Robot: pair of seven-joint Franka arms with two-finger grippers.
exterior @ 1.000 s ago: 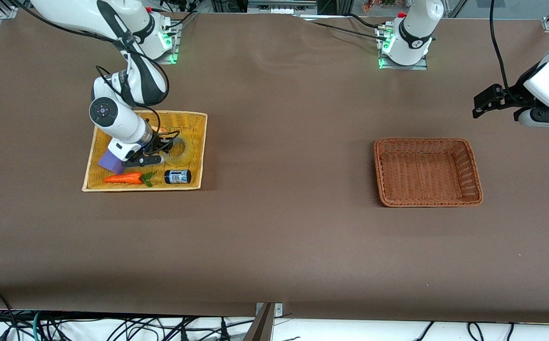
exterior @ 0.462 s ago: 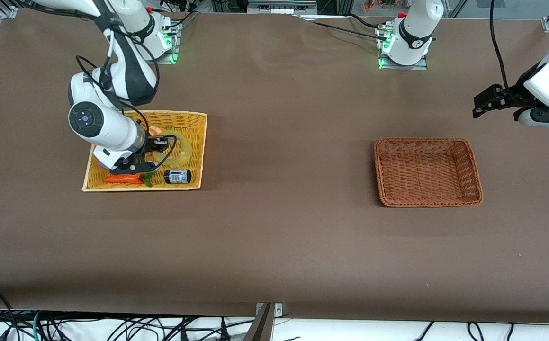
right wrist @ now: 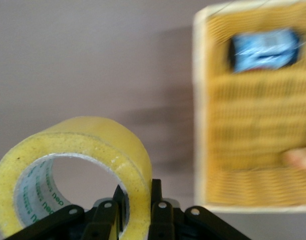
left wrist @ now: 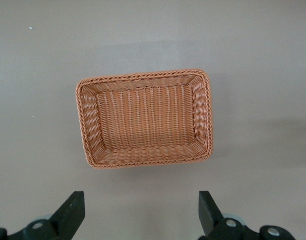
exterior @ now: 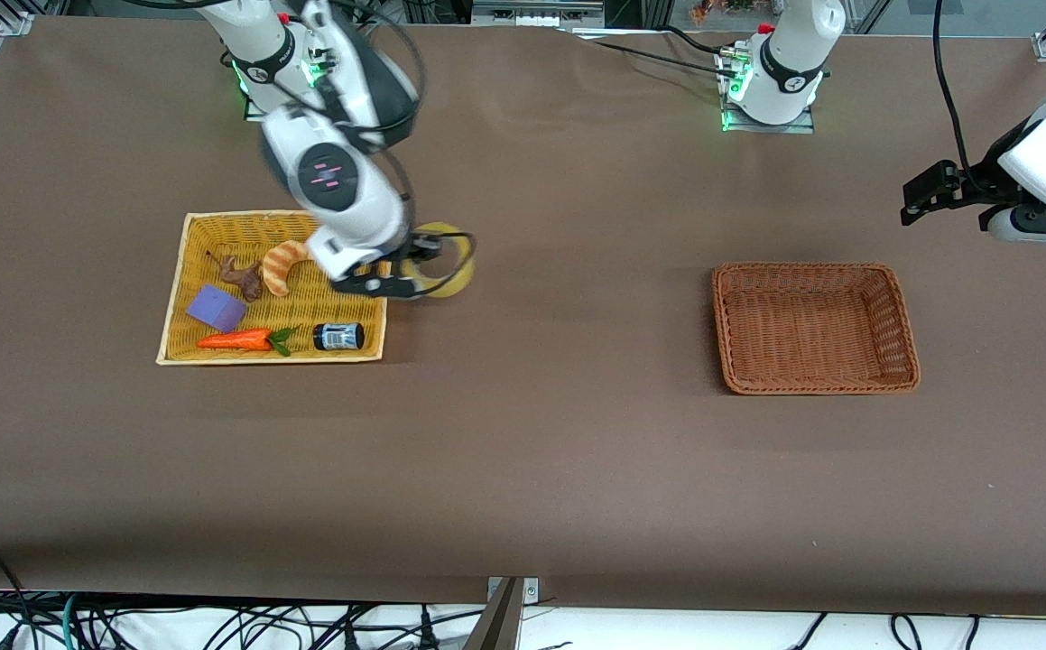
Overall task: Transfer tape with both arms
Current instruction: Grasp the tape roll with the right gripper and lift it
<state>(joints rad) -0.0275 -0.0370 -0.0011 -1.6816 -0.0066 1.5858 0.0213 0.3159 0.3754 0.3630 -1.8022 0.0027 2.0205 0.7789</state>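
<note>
My right gripper is shut on the tape, a pale-yellow roll with a grey-white core, and holds it in the air over the bare table just past the yellow tray's edge. In the right wrist view the fingers pinch the roll's wall, one inside the ring and one outside. My left gripper is open and empty, waiting high at the left arm's end of the table; its own view shows its fingertips wide apart.
The yellow tray holds a striped orange bread, a purple block, a carrot, a dark blue-labelled bottle and a brown lump. An empty brown wicker basket sits toward the left arm's end, also in the left wrist view.
My right gripper has lifted the tape out of the yellow tray and carried it toward the middle of the table. The left arm has not moved.
</note>
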